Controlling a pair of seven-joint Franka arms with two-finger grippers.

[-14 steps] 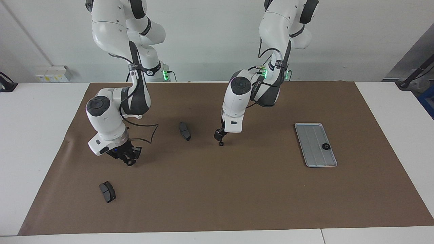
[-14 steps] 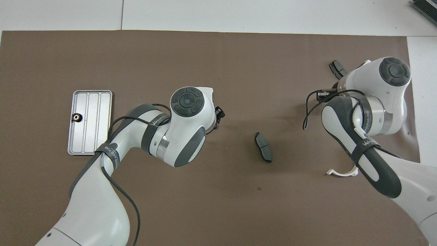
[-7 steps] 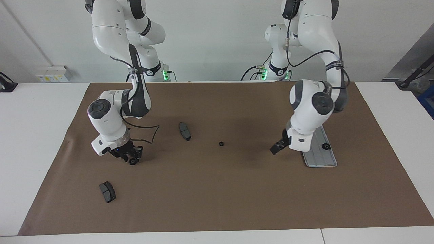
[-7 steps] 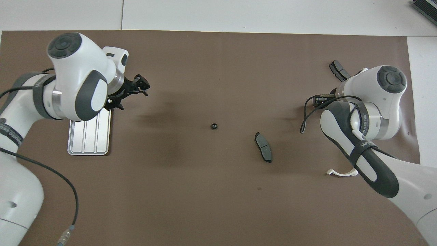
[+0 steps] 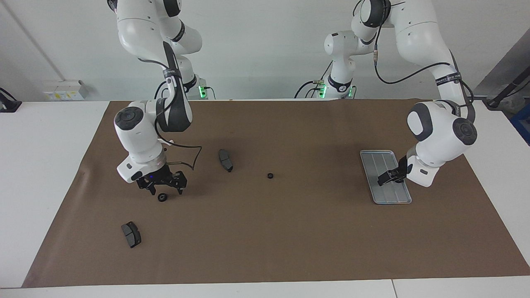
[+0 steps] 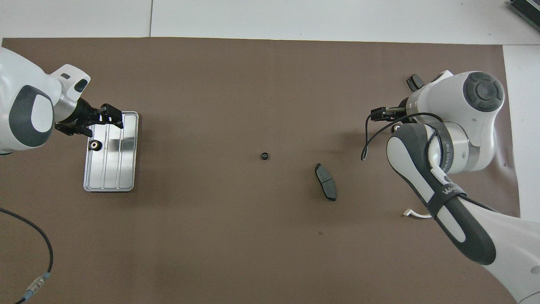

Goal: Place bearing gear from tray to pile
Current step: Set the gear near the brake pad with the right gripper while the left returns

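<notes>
Read the overhead view as a clock face centred on the gear (image 6: 264, 156) that lies alone in the middle of the brown mat (image 6: 270, 76).

Counted: three small black gears, two dark brake pads, one white bracket, one metal tray, two arms.

- Gears: the middle one. A second (image 6: 94, 145) is on the tray (image 6: 122, 169) at nine o'clock, in the tray's lane nearest the left arm's end of the table (image 5: 41, 165). A third (image 5: 162, 197) lies on the mat near three o'clock. The two gears off the tray are well apart.
- Pads: one (image 6: 325, 181) is near the centre at four o'clock. The other (image 6: 415, 81) is at two o'clock, close to the mat's edge and partly hidden by the right arm.
- Bracket (image 6: 415, 214): also near four o'clock but farther out, mostly hidden under the right arm.

The left end effector (image 6: 95, 124) hangs over the tray with its fingers spread wide and holding nothing, and the tray's gear lies below it. In the facing view it hides that gear. The right end effector (image 5: 164, 188) is also spread wide and holds nothing. It is just above the third gear, which lies on the mat between its fingertips.

A broad band of bare mat runs from ten to one o'clock. Another runs from five to eight o'clock, and there is bare mat between the tray and the middle gear. The tray sits near the mat's edge at the left arm's end.
</notes>
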